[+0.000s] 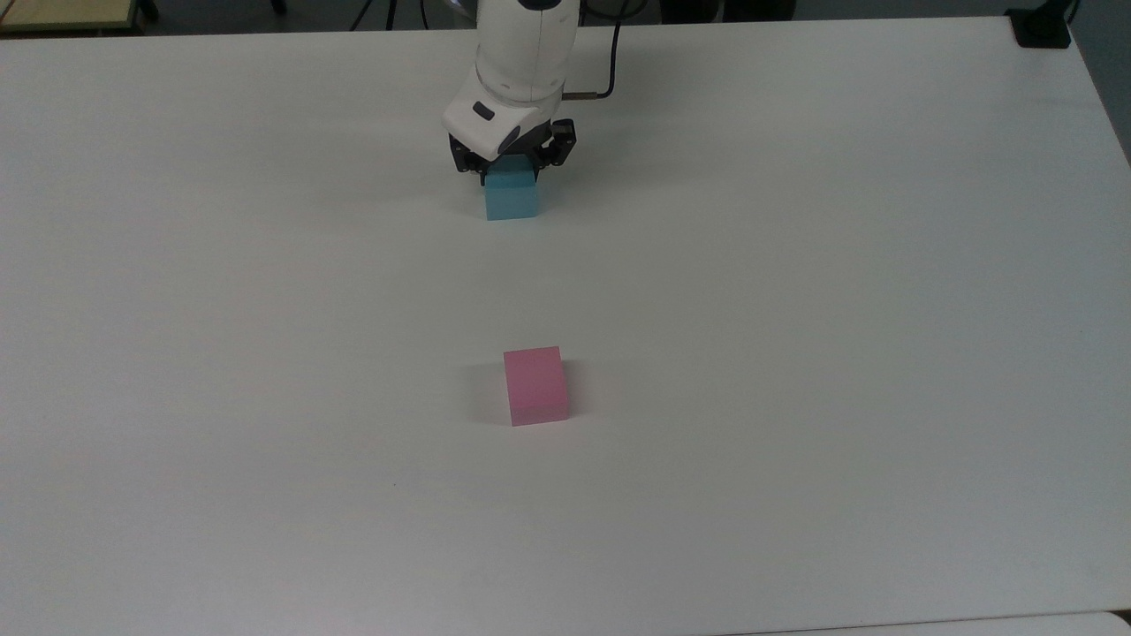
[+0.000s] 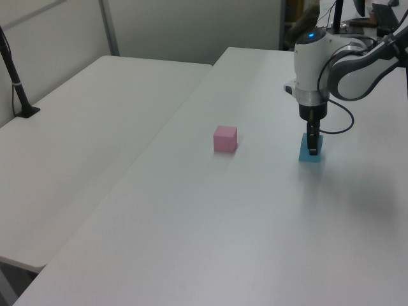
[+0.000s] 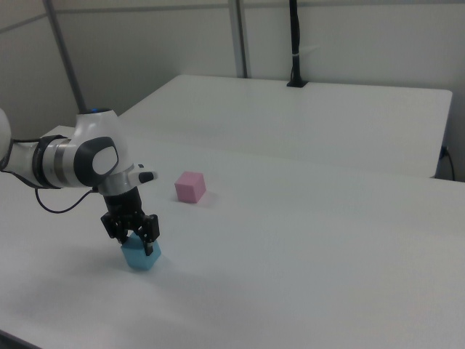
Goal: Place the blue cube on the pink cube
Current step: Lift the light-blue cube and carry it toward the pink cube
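Note:
The blue cube [image 1: 512, 201] [image 2: 310, 155] [image 3: 139, 258] rests on the white table [image 1: 795, 309], near its far edge in the top view. My gripper [image 1: 511, 177] [image 2: 312, 148] [image 3: 136, 243] points straight down over it, and its black fingers press against the cube's left and right sides, so it is shut on the cube. The arm's white wrist hides little of the cube's top face in the top view. The pink cube [image 1: 535, 386] [image 2: 225, 138] [image 3: 190, 187] stands alone on the table, well apart from the blue cube and closer to the top view's bottom.
A second white table [image 2: 83, 127] adjoins this one, with a black pole [image 2: 16, 83] [image 3: 296, 43] mounted on it. A black base [image 1: 1043, 26] sits at the top view's upper right corner. A cable [image 1: 605, 62] loops behind the wrist.

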`<state>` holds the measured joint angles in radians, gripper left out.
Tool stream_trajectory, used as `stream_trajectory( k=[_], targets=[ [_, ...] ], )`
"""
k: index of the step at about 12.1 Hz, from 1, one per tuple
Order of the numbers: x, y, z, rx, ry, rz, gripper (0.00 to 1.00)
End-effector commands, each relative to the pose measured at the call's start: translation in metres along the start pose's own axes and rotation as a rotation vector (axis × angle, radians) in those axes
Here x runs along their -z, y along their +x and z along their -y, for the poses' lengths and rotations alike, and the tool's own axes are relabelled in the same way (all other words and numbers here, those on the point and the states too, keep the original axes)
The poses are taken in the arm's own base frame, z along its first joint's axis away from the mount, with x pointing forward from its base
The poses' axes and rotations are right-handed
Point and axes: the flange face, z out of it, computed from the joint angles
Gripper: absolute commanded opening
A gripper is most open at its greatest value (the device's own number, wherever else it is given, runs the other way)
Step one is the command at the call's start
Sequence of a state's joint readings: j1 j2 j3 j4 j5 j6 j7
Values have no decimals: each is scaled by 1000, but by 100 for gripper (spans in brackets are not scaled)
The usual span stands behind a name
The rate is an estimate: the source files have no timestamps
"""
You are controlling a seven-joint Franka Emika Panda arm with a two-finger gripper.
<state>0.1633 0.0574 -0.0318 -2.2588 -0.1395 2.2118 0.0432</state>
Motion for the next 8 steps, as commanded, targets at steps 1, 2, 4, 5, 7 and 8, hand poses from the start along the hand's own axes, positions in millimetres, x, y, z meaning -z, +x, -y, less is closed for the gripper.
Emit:
stream_trajectory(
  k=[1, 2, 4, 5, 7, 8],
  targets=[
    [16, -8, -4, 25, -15, -22, 44],
    [37, -8, -8, 16, -15, -28, 44],
    [91, -5, -12, -8, -2, -3, 44],
    [125, -1, -15, -26, 20, -1, 45],
    [193, 2, -25, -55, 56, -13, 45],
    [213, 1, -27, -61, 65, -22, 45]
  ],
)
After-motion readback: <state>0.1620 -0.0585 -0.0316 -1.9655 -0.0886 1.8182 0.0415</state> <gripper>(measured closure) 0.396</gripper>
